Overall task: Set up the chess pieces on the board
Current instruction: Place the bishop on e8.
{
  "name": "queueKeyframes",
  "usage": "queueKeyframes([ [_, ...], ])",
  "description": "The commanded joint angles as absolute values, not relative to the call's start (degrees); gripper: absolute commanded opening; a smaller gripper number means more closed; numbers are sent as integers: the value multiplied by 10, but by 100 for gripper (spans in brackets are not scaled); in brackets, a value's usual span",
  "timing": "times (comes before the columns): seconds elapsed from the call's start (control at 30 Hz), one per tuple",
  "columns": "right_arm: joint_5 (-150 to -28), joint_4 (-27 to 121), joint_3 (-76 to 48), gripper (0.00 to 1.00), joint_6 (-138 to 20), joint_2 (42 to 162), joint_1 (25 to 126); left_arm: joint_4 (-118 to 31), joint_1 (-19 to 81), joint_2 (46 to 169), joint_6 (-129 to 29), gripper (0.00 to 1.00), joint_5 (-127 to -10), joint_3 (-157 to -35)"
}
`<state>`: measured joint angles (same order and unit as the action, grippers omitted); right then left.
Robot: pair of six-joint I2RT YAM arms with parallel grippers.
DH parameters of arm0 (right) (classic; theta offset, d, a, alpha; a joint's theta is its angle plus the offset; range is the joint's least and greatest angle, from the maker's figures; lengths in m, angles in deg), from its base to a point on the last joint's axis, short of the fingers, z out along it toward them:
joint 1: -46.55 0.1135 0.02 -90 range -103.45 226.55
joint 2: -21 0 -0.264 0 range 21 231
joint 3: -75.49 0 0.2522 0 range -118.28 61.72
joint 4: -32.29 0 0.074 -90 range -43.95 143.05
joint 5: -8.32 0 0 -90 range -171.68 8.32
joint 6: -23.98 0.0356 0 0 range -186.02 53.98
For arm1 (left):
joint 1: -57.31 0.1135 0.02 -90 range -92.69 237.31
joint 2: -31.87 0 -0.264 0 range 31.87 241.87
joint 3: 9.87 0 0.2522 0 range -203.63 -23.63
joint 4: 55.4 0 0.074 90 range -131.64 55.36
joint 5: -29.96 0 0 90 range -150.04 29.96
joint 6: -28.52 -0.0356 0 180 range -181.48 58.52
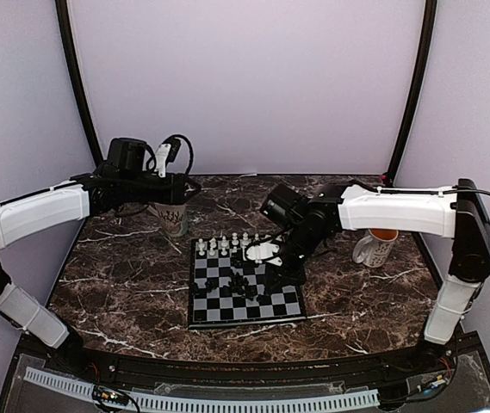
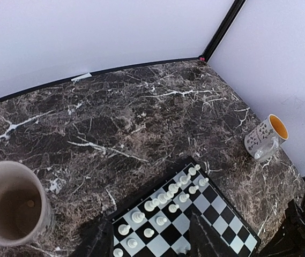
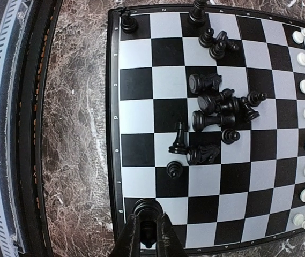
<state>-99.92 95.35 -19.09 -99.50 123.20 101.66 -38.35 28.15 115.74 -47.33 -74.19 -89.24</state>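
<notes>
Tabletop (image 1: 124, 284) glossy dark marble, white-veined; board (image 3: 136, 53) smooth plastic, slight sheen; mug (image 2: 265, 138) glazed ceramic.

Dark marble table (image 1: 124, 284): board (image 1: 227, 311) at centre, slightly toward near edge. Toward far-left corner, patterned mug (image 1: 174, 220). Near right edge, white mug (image 1: 374, 248), orange inside. All three apart.

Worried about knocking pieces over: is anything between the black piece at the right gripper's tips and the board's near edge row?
Nothing visible is. The right gripper grips the held black piece above the board, a little in from that row's corner. The row is bare, except for a lone black piece at the other corner. The toppled black heap lies farther in.
</notes>
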Motion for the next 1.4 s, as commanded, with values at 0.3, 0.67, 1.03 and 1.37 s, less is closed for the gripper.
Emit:
queueKeyframes([
  [0.3, -990, 909, -134, 8, -1007, 1224, 1064, -330, 278, 1108, -544, 50, -728, -844],
  [0.67, -980, 892, -141, 8, -1004, 1268, 1068, -331, 278, 1151, -566, 49, -754, -857],
  [1.03, -957, 879, -144, 10, -995, 1289, 1068, -336, 278, 1148, -569, 49, -772, -850],
  [1.37, -945, 873, -143, 18, -990, 1296, 1068, -335, 278, 1146, -567, 49, -773, -847],
])
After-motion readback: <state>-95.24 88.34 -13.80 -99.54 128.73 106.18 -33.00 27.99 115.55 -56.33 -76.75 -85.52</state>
